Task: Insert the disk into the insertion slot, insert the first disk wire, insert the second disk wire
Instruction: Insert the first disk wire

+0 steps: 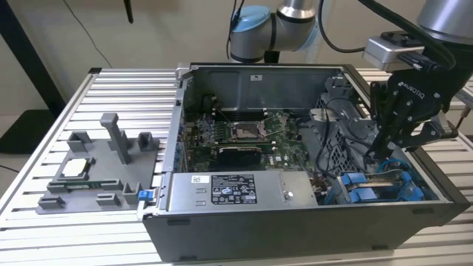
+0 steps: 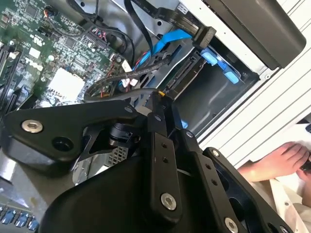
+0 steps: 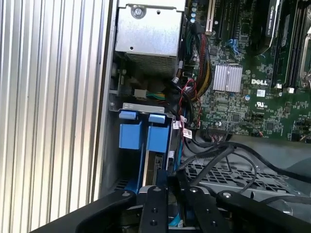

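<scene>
The disk (image 1: 366, 187) is judged already seated in the slot (image 1: 389, 178) at the lower right of the exterior view, while the gripper (image 1: 378, 151) is held closed just above it among the wires (image 2: 170, 39), neither apparently plugged in yet.

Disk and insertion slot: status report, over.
Gripper low over insertion slot, jaws shut. Disk looks seated in it. Black wires loop close beside the jaws.

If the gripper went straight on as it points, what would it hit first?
Probably the connector edge of the disk in the insertion slot ahead of the gripper; depth is unclear, a black cable may come first.
</scene>
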### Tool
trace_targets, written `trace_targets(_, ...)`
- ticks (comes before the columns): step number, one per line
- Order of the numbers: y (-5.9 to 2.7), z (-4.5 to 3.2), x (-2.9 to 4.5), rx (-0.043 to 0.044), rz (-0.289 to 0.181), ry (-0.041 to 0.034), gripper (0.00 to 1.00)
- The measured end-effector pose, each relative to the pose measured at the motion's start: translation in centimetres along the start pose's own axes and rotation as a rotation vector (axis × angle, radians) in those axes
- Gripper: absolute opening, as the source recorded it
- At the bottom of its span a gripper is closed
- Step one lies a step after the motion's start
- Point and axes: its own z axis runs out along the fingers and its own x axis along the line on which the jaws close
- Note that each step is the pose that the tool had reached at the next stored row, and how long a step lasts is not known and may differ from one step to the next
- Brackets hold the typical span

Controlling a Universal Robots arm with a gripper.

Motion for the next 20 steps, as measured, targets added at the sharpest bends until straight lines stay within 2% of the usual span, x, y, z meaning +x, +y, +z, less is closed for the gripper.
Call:
trace_targets(8, -0.23, 0.62, 0.09, -0.0090, -0.001, -0.0013, 0.00)
trace_targets(13, -0.61, 0.88, 0.25, -0.0121, -0.001, -0.0193, 0.00)
trace_targets(15, -0.73, 0.91, 0.33, -0.0129, -0.002, -0.0327, 0.00)
trace_targets(20, -0.95, 0.94, 0.58, -0.0125, -0.004, -0.0896, 0.00)
